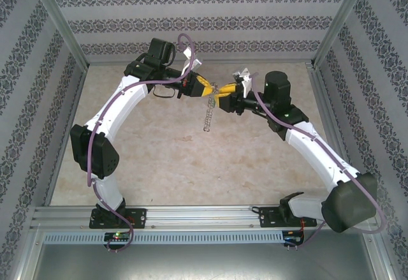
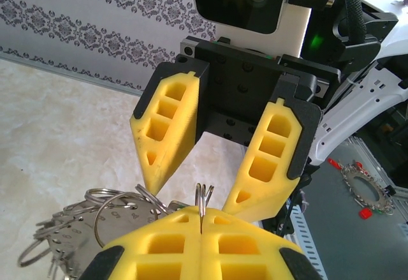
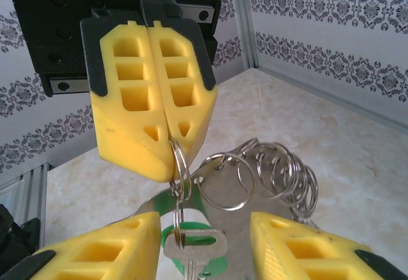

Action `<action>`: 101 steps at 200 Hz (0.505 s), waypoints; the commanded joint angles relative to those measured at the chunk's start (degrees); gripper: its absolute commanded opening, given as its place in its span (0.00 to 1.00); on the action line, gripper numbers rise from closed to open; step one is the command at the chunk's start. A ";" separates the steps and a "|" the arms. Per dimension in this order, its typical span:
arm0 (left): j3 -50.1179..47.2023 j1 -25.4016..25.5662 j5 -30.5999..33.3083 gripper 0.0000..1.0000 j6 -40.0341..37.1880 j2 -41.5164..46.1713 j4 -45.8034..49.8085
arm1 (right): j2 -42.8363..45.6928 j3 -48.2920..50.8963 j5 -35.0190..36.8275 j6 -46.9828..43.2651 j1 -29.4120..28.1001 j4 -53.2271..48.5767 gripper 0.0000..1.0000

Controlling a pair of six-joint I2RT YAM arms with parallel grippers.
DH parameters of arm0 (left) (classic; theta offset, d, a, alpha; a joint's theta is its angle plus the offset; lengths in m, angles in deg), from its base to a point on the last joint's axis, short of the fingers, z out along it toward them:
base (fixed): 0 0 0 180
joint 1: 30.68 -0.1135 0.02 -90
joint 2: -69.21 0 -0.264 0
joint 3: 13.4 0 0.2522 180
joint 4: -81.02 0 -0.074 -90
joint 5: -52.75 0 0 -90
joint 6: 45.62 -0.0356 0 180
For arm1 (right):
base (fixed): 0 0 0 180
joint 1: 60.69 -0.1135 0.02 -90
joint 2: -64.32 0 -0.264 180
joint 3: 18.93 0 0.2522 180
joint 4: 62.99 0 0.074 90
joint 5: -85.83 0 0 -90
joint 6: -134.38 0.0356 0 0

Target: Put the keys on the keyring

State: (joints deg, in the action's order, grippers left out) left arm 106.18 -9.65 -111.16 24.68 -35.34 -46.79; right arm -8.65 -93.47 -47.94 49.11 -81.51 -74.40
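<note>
The key [image 3: 193, 247] has its blade cut off by the right wrist view's bottom edge, and from above the keyring [image 1: 208, 114] can be made out as a row of rings.

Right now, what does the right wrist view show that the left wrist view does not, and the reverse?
Right wrist, not left wrist: the silver key low between the right fingers. Left wrist, not right wrist: those fingers spread open, seen from the front, and a metal loop with red bits on the grey surface beyond. Both: the left fingers shut on one small ring of the keyring, its other rings bunched beside.
</note>
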 commanded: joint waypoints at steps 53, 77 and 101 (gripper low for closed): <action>0.35 0.35 -1.73 0.00 1.31 1.02 -2.97 | -0.95 -2.43 -2.38 -3.07 -1.19 -2.61 0.17; 0.35 0.32 -1.67 0.00 1.69 1.00 -3.45 | -0.68 -2.20 -1.95 -4.81 -1.34 -4.95 0.14; 0.35 0.36 -1.52 0.00 1.77 1.02 -3.49 | -0.70 -1.85 -2.01 -4.81 -1.33 -5.07 0.03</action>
State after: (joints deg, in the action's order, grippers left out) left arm 106.18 -9.65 -110.33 25.60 -35.34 -47.14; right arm -9.39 -94.80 -48.77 45.97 -82.25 -76.85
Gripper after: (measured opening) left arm 0.045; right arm 0.076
